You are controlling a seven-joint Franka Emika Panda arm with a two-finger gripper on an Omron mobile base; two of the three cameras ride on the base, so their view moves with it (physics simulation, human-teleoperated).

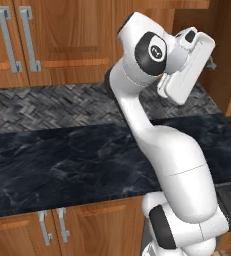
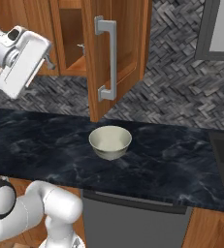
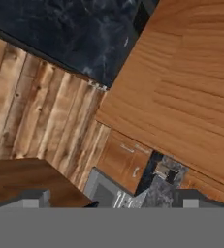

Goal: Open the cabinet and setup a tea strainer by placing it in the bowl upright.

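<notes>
Panelled wood cabinet (image 2: 116,53) ajar; glossy round bowl (image 2: 110,142).

Rendered scene, evenly and softly lit; you see no single strong source and no hard cast shadows. The dark marble tabletop (image 2: 181,160) carries faint pale sheen along its veining, without glare. Beneath the bowl (image 2: 110,142) you find only a weak, diffuse shadow, and its glossy rim shows a mild highlight. The cabinet (image 2: 117,53) interior reads darker than its open door face. The robot arm (image 1: 172,150) is bright white, shaded smoothly on its underside. All three views are low in resolution and slightly soft, the hand view most pixelated, with blocky wood grain. Edges show no visible lens distortion.
</notes>
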